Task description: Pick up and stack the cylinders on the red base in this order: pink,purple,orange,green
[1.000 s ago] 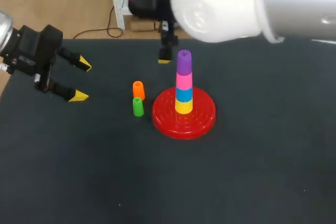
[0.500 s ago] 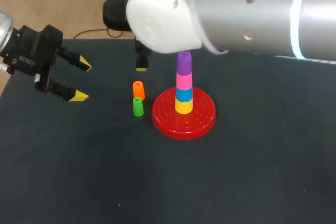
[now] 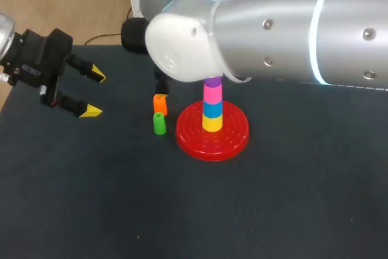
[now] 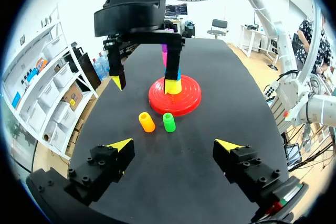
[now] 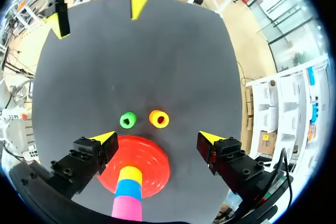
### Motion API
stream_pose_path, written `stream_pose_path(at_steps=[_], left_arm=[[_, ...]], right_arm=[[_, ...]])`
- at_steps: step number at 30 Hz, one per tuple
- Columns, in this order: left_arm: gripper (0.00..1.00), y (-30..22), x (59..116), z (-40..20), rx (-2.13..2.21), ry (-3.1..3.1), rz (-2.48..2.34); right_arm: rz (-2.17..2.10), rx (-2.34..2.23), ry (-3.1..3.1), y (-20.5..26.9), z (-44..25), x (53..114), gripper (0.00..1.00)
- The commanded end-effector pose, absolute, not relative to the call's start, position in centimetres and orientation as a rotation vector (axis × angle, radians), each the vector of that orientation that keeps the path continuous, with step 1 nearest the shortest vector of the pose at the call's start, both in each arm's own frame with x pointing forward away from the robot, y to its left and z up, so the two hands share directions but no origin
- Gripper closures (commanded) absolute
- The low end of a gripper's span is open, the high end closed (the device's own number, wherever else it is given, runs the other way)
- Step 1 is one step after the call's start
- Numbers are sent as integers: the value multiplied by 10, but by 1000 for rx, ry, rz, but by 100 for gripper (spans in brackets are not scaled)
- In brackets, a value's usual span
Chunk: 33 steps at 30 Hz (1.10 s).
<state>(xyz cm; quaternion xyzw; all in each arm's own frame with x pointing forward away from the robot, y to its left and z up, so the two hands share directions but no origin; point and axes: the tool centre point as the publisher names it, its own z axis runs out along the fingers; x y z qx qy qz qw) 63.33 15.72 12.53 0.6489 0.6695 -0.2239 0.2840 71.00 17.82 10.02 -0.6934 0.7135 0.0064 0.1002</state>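
At far left of the head view: left gripper point(image 3: 94, 94), fingers spread wide, nothing between them, poised over the dark table point(image 3: 273, 204) well apart from every piece. Same from its own wrist view point(image 4: 174, 144): yellow tips parted, bare table between them, the cylinders and base well ahead.

Next to the right: orange cylinder point(image 3: 160, 104) and green cylinder point(image 3: 159, 124), just beside each other and just left of the red base point(image 3: 233, 136), orange the farther from the camera. Both upright, long axes vertical, open bores facing up, as seen from above in the right wrist view: green point(image 5: 127, 120), orange point(image 5: 158, 118).

Above that pair: right gripper point(image 5: 157, 137), released and empty, the two loose cylinders just ahead of its fingers, the base point(image 5: 155, 163) under it. From the left wrist view point(image 4: 143, 83): pointing straight down, one finger in front of the stack, the other out to the side.

Further right: tower on the base's centre peg, vertical, bottom to top yellow cylinder point(image 3: 211, 124), blue cylinder point(image 3: 211, 108), pink cylinder point(image 3: 212, 93), purple cylinder point(image 3: 212, 81).

In the way: bulky right arm point(image 3: 273, 28) across the upper head view, hiding all but a sliver of the purple piece and hiding one of its own gripper's yellow tips there.
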Motion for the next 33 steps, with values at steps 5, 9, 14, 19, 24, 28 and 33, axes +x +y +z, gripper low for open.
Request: stream_pose_path(at_steps=[5,9,14,19,24,28,33], left_arm=[[0,158,633,125,1736,1791,-598],[0,158,633,125,1736,1791,-598],[0,158,633,125,1736,1791,-598],[0,158,633,125,1736,1791,-598],[0,158,633,125,1736,1791,-598],[0,158,633,125,1736,1791,-598],[0,158,633,125,1736,1791,-598]], right_arm=[[26,-2045,2116,184,83,716,0],[23,-2062,2117,189,77,717,0],[15,-2079,2130,191,71,718,0],[9,-2090,2134,192,64,721,0],[19,-2062,2168,192,63,732,0],[30,-2067,2184,193,57,733,0],[31,-2084,2189,193,51,731,0]])
